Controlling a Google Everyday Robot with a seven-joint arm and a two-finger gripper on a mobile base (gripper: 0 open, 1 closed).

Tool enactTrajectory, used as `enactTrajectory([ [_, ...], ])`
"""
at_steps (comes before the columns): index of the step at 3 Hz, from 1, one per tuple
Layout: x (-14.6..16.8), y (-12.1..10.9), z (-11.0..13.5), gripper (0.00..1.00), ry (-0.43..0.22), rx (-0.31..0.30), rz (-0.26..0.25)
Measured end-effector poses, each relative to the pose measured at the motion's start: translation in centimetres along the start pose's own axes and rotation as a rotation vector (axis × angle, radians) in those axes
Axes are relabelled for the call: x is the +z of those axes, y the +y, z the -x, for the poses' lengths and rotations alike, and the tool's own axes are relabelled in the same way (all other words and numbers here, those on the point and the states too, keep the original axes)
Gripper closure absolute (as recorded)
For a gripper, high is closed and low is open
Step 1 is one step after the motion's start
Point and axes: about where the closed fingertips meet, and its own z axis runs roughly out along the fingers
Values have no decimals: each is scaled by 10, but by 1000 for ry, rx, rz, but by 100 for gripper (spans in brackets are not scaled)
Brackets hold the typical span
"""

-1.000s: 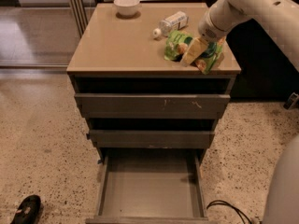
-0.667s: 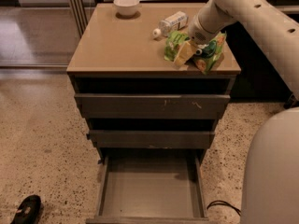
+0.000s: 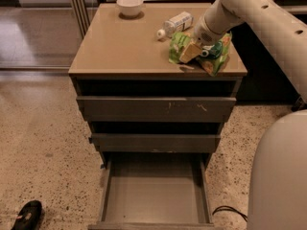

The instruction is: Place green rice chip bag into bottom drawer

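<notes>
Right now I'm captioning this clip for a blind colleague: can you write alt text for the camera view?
The end effector of the white arm is down on a crinkled bright green foil chip bag at the front right of a tan cabinet top. Farther back sit a white-labelled plastic bottle and a small white bowl. Below, the lowest grey drawer stands open.

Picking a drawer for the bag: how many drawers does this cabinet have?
3: top drawer, middle drawer under it, bottom drawer pulled open. The gripper is at the green rice chip bag on the cabinet top.
</notes>
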Motion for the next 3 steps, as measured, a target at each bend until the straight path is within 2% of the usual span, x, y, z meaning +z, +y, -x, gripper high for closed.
enactTrajectory([
  [2, 0, 0, 0, 88, 0, 0, 0],
  [3, -10, 8, 9, 100, -15, -26, 10],
])
